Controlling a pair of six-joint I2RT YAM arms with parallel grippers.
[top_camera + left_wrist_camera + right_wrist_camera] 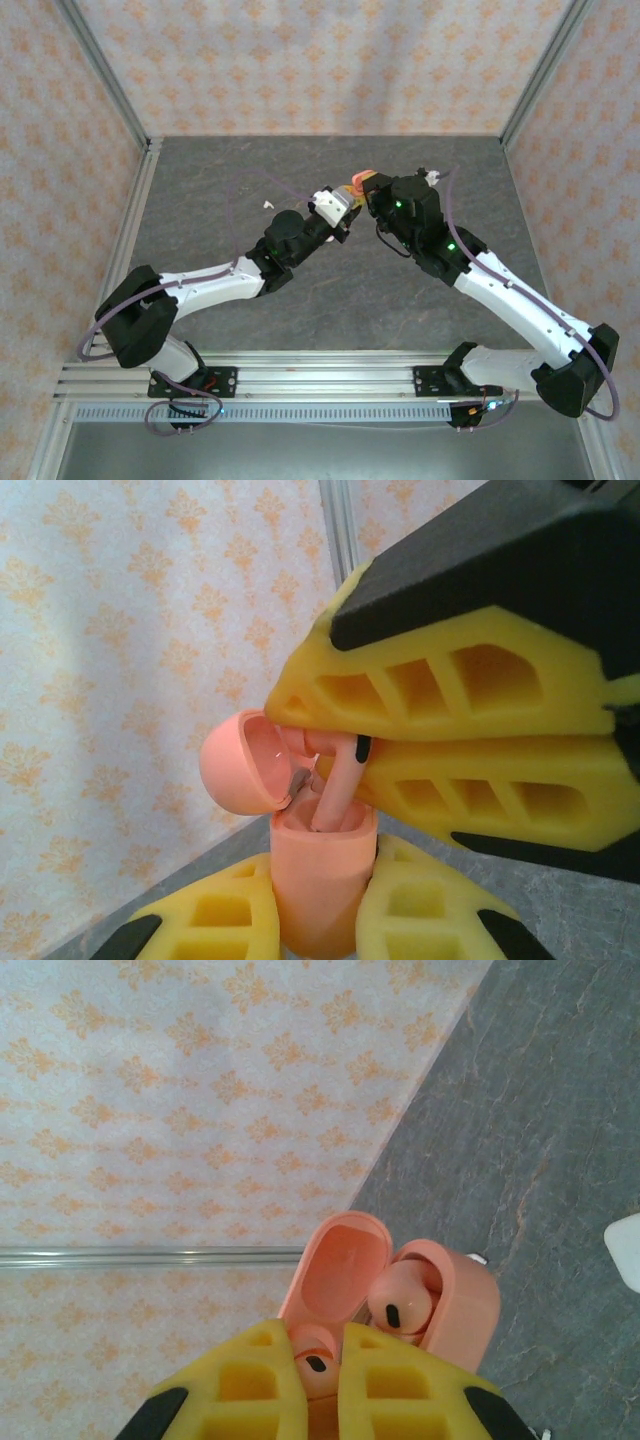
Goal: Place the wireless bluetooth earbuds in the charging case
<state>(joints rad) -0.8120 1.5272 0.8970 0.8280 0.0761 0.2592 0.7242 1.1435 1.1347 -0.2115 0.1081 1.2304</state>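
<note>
The coral-pink charging case (320,885) stands upright with its lid (238,765) swung open, and my left gripper (325,865) is shut on its body. My right gripper (312,1338) is shut on a coral-pink earbud (318,1365), whose stem (335,790) reaches down into the case's mouth. Another coral earbud (400,1305) sits in the case's other socket. From above, both grippers meet mid-table, left (338,203) and right (367,192), with the case (358,180) between them. A tiny white earbud (268,203) lies on the table left of them.
A white object (625,1250) lies on the grey table (300,290) at the right edge of the right wrist view. Another small white thing (432,177) peeks out behind the left arm. Patterned walls (320,60) with metal frame posts enclose the table.
</note>
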